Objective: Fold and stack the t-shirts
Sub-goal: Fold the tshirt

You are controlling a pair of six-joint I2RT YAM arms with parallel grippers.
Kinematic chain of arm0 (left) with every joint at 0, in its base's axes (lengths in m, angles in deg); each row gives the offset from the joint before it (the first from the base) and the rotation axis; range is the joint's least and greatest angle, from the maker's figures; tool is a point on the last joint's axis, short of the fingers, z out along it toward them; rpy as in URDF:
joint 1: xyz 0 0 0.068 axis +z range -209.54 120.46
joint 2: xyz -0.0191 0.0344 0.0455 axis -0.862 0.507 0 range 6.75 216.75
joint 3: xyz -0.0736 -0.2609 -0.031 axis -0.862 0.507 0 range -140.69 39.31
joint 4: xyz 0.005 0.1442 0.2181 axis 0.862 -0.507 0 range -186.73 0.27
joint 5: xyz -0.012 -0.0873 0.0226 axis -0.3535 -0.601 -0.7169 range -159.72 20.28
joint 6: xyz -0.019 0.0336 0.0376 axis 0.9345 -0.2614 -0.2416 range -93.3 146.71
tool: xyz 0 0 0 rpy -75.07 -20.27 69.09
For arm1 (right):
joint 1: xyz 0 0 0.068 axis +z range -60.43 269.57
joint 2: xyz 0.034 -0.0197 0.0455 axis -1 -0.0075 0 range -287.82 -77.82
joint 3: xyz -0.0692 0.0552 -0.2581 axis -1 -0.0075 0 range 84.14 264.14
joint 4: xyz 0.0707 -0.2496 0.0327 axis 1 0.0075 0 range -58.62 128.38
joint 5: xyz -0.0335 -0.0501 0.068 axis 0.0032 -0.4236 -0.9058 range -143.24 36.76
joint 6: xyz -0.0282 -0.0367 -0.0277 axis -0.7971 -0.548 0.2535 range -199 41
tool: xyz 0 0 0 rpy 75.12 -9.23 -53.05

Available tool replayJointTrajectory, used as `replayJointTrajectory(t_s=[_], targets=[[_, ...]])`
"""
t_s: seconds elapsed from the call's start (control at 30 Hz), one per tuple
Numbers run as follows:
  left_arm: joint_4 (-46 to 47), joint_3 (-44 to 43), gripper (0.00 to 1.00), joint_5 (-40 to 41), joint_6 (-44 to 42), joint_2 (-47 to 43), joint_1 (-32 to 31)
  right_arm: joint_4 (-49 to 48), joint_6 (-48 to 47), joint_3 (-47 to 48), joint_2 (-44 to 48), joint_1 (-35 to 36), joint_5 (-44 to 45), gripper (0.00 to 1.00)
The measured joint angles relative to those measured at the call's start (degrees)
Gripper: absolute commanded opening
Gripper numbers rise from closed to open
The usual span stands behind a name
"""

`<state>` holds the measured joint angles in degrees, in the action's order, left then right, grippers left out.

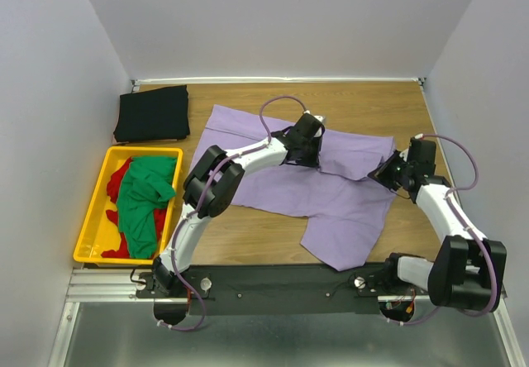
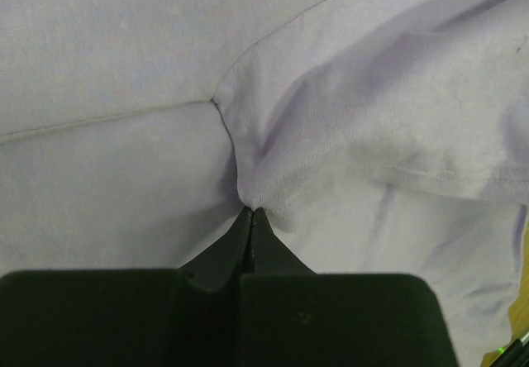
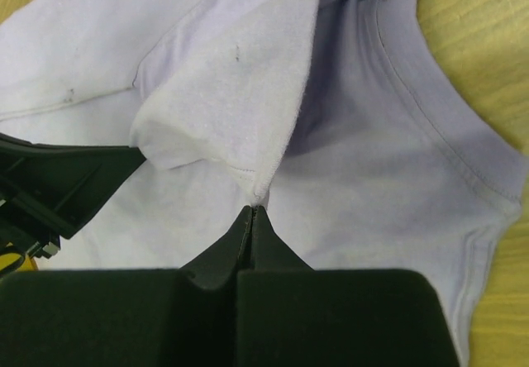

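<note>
The large lavender t-shirt (image 1: 289,185) lies spread over the middle of the table, its far right part folded over. My left gripper (image 1: 307,142) is shut on a pinch of its cloth (image 2: 252,193) near the middle. My right gripper (image 1: 382,172) is shut on a hem fold (image 3: 258,187) at the shirt's right side, lifting it. A black t-shirt (image 1: 153,113) lies folded at the far left. A green t-shirt (image 1: 145,202) and a red t-shirt (image 1: 117,181) lie crumpled in the yellow crate.
The yellow crate (image 1: 95,218) stands at the left edge of the table. White walls close in the far, left and right sides. Bare wood (image 1: 248,247) shows at the near middle and at the far right corner.
</note>
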<state>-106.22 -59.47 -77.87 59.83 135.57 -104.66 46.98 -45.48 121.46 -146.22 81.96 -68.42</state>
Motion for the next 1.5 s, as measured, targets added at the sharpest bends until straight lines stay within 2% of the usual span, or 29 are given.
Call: replayJointTrajectory(t_s=[0.5,0.67,0.77,0.8,0.9,0.93,0.97,1.03,1.17,1.27,1.37,1.5], targets=[[-7.1,-2.1,0.00,-1.7,-5.6,-0.5,0.0,8.3,0.1,-5.8,5.4,0.0,-2.5,0.01],[-8.5,-3.5,0.00,-1.7,-6.6,-0.5,0.0,9.0,0.1,-6.5,5.9,0.0,-3.3,0.05],[-9.4,-3.8,0.09,-1.7,-7.0,-0.5,0.0,9.3,0.1,-6.5,4.6,0.0,-3.4,0.25],[-9.7,-3.8,0.21,-1.7,-7.1,-0.5,0.0,9.5,0.3,-6.5,4.1,0.0,-3.5,0.29],[-10.0,-3.8,0.42,-1.7,-7.4,-0.5,0.0,10.2,0.5,-6.5,3.2,0.0,-3.3,0.40],[-10.2,-3.8,0.51,-1.7,-7.4,-0.5,0.0,10.3,0.5,-6.5,3.2,0.0,-3.0,0.41],[-10.4,-3.8,0.56,-1.5,-7.4,-0.5,0.0,10.5,0.7,-6.4,3.3,0.0,-2.4,0.43],[-10.7,-3.8,0.58,-1.2,-7.3,-0.7,0.0,11.1,1.0,-5.5,3.3,0.0,-0.7,0.43],[-10.9,-1.5,0.58,0.0,-7.4,-3.6,1.3,10.6,1.5,0.9,1.5,0.0,2.6,0.43],[-10.5,1.0,0.53,1.4,-7.4,-8.0,4.5,8.3,1.9,6.3,-2.5,0.0,4.2,0.42],[-9.3,1.5,0.47,2.8,-7.6,-11.2,10.9,3.7,2.9,11.1,-8.3,0.0,5.1,0.41],[-7.9,1.0,0.40,5.7,-8.7,-11.1,19.8,-1.6,4.1,13.7,-16.3,-0.4,5.5,0.37]])
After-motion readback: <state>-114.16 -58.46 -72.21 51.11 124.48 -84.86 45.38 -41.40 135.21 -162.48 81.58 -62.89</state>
